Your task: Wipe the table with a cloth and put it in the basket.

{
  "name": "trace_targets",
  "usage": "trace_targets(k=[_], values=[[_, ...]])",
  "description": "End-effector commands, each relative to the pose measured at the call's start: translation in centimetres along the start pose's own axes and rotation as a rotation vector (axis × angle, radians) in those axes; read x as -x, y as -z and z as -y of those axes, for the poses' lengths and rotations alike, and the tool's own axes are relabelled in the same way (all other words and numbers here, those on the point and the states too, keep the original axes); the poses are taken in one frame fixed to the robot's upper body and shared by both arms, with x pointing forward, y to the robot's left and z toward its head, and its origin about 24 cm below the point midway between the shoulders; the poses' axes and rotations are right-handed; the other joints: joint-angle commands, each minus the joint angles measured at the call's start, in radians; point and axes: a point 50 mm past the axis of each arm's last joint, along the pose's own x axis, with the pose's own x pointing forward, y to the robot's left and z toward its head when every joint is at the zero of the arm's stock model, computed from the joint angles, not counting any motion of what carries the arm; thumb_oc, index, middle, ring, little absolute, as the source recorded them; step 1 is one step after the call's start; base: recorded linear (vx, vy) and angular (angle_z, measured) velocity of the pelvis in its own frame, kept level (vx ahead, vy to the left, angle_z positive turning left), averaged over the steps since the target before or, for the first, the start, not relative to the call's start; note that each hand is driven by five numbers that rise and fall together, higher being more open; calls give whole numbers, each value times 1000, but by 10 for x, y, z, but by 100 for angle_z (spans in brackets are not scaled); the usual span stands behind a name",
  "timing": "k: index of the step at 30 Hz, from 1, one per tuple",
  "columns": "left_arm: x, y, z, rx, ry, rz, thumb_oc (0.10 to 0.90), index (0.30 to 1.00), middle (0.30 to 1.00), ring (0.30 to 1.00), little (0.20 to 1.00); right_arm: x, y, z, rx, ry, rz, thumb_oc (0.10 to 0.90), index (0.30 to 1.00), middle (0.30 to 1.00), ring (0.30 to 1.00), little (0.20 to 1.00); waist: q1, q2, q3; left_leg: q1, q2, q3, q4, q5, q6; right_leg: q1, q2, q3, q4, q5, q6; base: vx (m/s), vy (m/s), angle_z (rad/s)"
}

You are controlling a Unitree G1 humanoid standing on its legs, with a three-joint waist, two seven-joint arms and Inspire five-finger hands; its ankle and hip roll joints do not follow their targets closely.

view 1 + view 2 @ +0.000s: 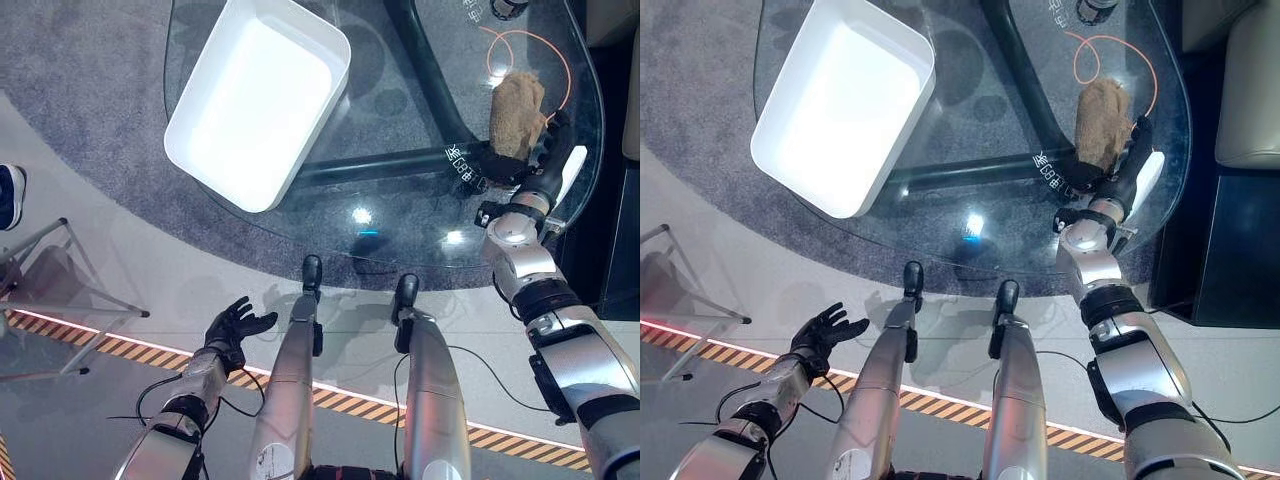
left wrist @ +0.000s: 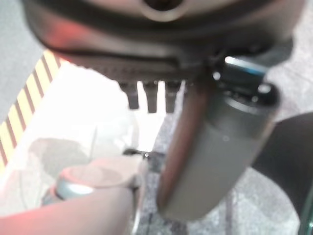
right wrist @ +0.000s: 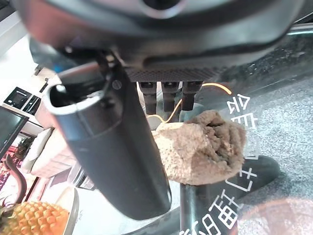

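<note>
A crumpled brown cloth (image 1: 517, 110) lies on the glass table (image 1: 400, 215) near its right edge. My right hand (image 1: 528, 158) is at the cloth's near end, its fingers (image 1: 553, 128) straight along the cloth's right side but not yet touching it. In the right wrist view the cloth (image 3: 203, 147) bunches just past the straight fingers (image 3: 168, 95) and beside the thumb. A white rectangular basket (image 1: 178, 135) stands empty on the table's left part. My left hand (image 1: 235, 325) hangs open low at the left, off the table, above the floor.
An orange cable loop (image 1: 535, 40) lies on the glass behind the cloth. A dark frame (image 1: 420, 70) shows under the glass. A metal stand (image 1: 60, 275) and a person's shoe (image 1: 8, 195) are on the floor at the left. A sofa (image 1: 1250, 90) stands right of the table.
</note>
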Motion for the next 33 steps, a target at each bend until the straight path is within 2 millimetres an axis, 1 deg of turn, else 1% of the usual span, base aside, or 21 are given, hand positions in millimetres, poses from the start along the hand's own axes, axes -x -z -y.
trace_targets(k=[1,10,20,23,24,25,33], values=[[4,18,-6,10,-32,-49,800,900,900,900,900,-19,-42,12,12,48,144,800,900,900,900,900,9,35,-20,-6,-71,28,138,-101,54,44,26,-65,-140,101,8,0,0,0],[4,17,-4,6,-17,-53,800,900,900,900,900,-25,-36,14,57,46,98,800,900,900,900,900,17,43,-20,-5,-75,27,137,-102,58,42,24,-69,-136,99,9,0,1,3],[2,12,-1,-7,-12,-51,800,900,900,900,900,-23,-33,3,152,-40,62,800,900,900,900,900,26,41,-20,-3,-78,25,132,-96,60,42,23,-76,-136,103,10,3,-5,3],[2,11,-2,-10,-13,-53,800,900,900,900,900,-24,-28,4,189,-50,27,800,900,900,900,900,28,40,-20,-2,-78,23,131,-95,60,43,23,-78,-136,104,10,0,0,0],[2,11,-3,-10,-13,-53,800,900,900,900,900,-24,-26,5,206,-43,17,624,749,749,749,724,29,41,-20,-3,-77,23,131,-95,60,42,23,-77,-134,103,10,0,0,0],[2,11,-3,-13,-13,-55,800,900,900,900,900,-25,-21,7,231,-40,-13,100,300,300,300,200,29,41,-20,-3,-77,23,133,-96,61,41,23,-77,-131,102,10,0,0,0],[1,11,-2,-20,-9,-55,800,900,900,900,900,-29,-10,13,287,-30,-95,100,300,300,300,200,36,44,-20,-4,-78,21,131,-94,64,39,24,-80,-129,105,9,0,0,0]])
